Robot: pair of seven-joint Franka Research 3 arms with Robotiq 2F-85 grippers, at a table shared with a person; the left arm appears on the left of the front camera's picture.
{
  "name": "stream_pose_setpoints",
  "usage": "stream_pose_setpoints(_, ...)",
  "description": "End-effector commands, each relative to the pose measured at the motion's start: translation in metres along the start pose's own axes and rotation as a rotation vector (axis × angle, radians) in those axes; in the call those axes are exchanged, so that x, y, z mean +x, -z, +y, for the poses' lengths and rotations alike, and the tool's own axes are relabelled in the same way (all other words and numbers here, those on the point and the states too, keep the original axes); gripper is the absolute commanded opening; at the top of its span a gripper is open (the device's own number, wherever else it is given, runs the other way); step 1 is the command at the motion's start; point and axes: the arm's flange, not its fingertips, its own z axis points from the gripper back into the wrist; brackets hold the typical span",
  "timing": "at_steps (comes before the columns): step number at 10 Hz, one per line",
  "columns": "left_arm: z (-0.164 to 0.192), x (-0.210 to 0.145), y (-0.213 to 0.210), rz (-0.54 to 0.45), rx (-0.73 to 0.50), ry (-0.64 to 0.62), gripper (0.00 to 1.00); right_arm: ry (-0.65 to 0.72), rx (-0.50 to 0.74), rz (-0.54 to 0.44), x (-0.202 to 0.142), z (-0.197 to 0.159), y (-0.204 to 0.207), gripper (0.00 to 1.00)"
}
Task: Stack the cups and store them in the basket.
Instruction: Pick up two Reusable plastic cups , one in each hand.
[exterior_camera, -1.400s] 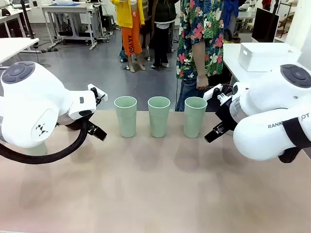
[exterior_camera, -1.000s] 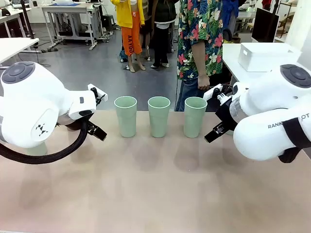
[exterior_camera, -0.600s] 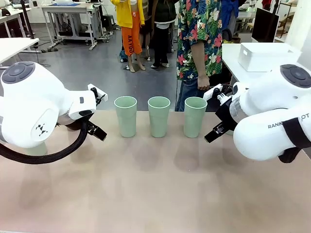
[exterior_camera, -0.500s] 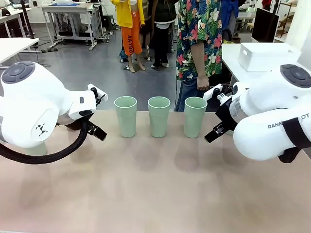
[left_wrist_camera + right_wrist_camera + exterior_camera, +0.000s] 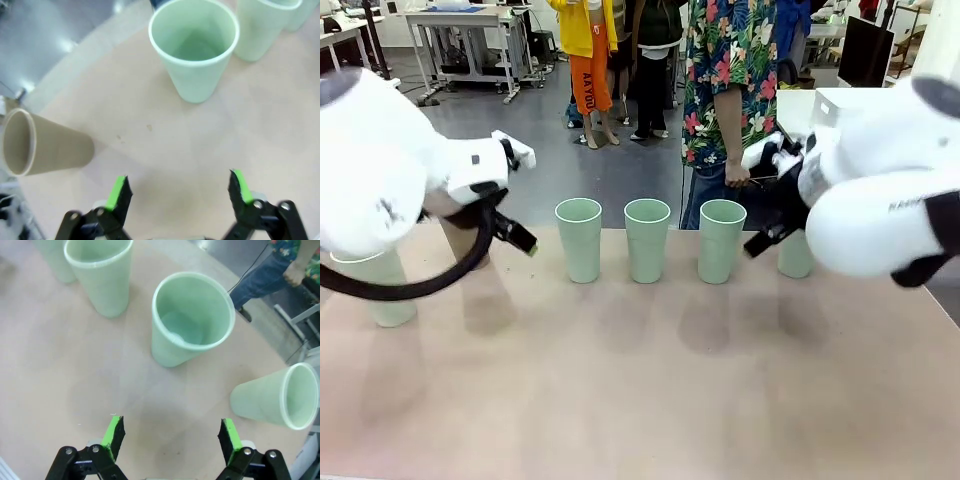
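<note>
Both arms have just lifted from rest. The left gripper (image 5: 179, 186) and right gripper (image 5: 171, 432) are spread wide and empty. Three mint cups (image 5: 647, 240) stand unstacked mid-table, with a tan cup (image 5: 45, 145), seemingly upright, at far left. Stacking is only starting.

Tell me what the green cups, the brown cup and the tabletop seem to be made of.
Green cups: likely plastic, matte; even mint colour, thin smooth walls, no glare.
Brown cup: same shape and dull finish, probably the same plastic.
Tabletop: smooth pale beige with faint mottling; possibly laminate, hard to say.
</note>
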Motion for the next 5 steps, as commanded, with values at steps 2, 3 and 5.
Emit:
stream_pose_setpoints(2,0.046,0.028,-0.068,0.005,-0.112,0.084,1.00,-0.027,0.106,-0.050,0.026,-0.047,-0.067,1.00)
stream_pose_setpoints(3,0.070,0.031,-0.095,0.003,-0.169,0.135,1.00,-0.044,0.164,-0.088,0.026,-0.074,-0.097,1.00)
stream_pose_setpoints(5,0.123,0.020,-0.132,-0.087,-0.285,0.206,1.00,-0.110,0.279,-0.156,0.001,-0.127,-0.144,1.00)
